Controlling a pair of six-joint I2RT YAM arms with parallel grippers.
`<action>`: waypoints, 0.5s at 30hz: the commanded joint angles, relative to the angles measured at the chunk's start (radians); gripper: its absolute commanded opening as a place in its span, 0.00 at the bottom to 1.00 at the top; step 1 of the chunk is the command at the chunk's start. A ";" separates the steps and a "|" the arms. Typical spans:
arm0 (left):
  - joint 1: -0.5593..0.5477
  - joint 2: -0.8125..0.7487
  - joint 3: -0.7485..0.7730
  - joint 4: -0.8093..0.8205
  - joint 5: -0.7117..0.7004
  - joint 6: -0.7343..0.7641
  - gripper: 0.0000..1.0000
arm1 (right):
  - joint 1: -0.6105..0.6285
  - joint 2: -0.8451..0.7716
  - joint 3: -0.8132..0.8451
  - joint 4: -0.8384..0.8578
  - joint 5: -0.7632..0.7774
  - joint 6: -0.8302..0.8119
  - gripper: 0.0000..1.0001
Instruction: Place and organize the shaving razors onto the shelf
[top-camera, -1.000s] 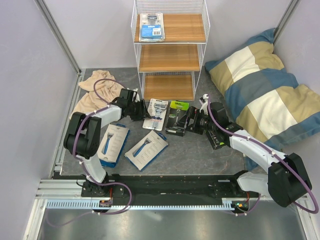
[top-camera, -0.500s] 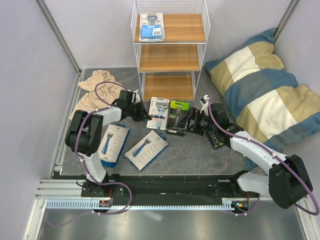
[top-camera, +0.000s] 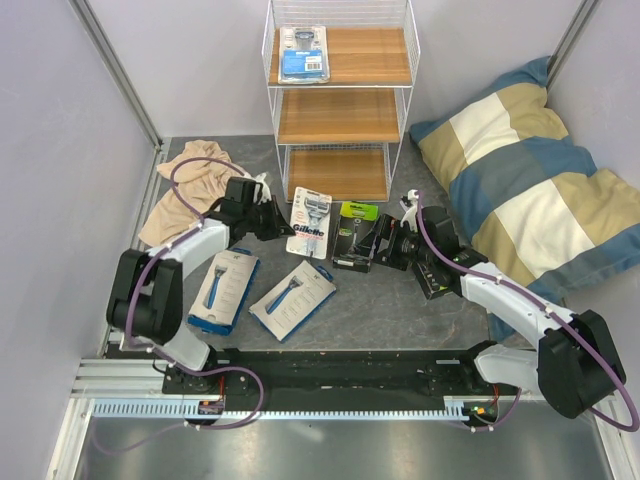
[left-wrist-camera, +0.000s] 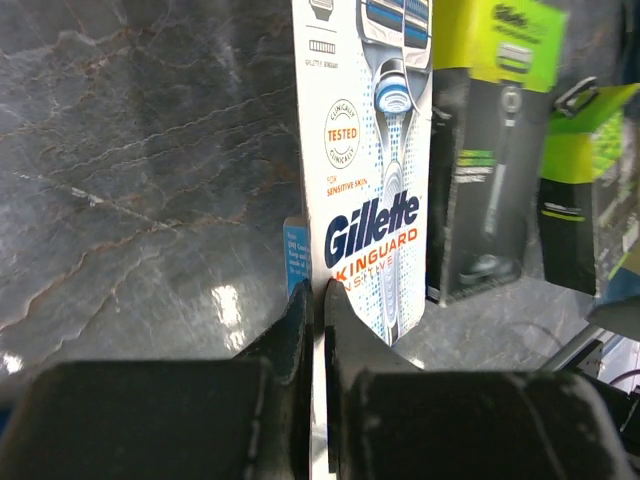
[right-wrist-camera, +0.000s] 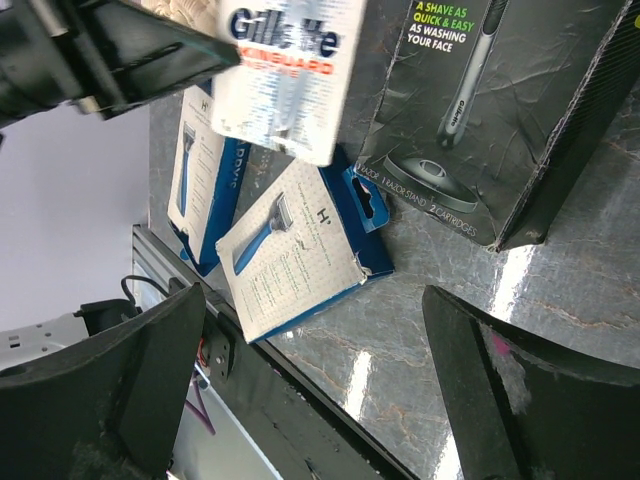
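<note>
Grey floor (top-camera: 380, 300): left wrist view shows fingers (left-wrist-camera: 350, 335) pinching Gillette card (left-wrist-camera: 370, 170).

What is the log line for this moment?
left tool: shut on Gillette card | right tool: open near black-and-green box | shelf: one blister card on top board
</note>
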 joint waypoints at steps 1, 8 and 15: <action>0.006 -0.123 0.030 -0.084 -0.036 0.062 0.02 | 0.007 -0.016 -0.003 0.026 0.011 -0.007 0.98; 0.005 -0.248 0.100 -0.314 -0.146 0.148 0.02 | 0.004 -0.018 -0.006 0.026 0.010 -0.007 0.98; 0.002 -0.351 0.165 -0.482 -0.324 0.243 0.02 | 0.007 -0.009 -0.009 0.026 0.008 -0.007 0.98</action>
